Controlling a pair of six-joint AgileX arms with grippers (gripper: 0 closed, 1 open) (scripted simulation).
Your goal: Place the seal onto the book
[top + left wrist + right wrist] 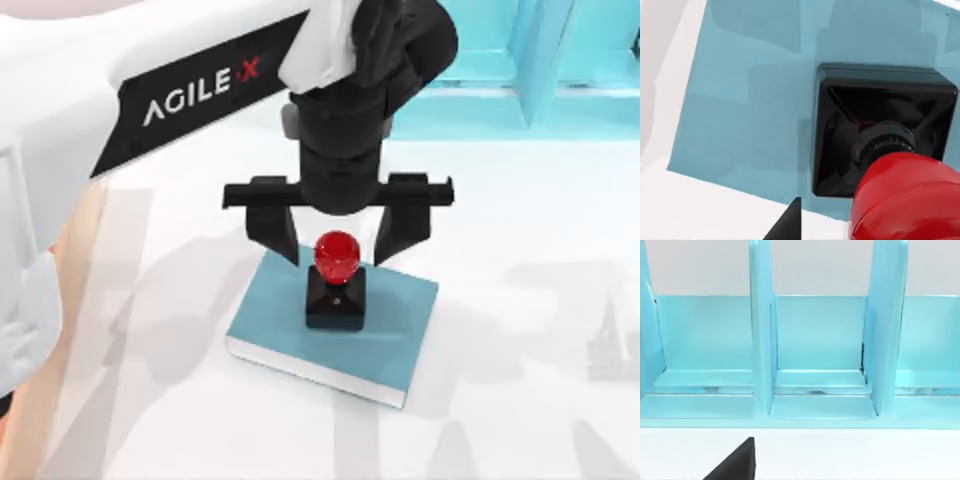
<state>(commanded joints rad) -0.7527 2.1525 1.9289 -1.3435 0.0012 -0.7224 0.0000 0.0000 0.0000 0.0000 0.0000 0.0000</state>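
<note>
Seal (336, 285) upright on the book (390, 335); left gripper (338, 235) hovers above, fingers spread wide, seemingly clear of the red knob, grasping nothing

red/blk seal (336, 285), teal book (275, 315)

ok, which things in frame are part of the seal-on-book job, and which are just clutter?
Job:
- seal, standing upright on the book
- book, flat on the table
- left gripper, open, fingers either side of the seal's red knob

Not part of it:
- cyan shelf unit, at the table's far edge
- white table
- right gripper, facing the shelf unit
</note>
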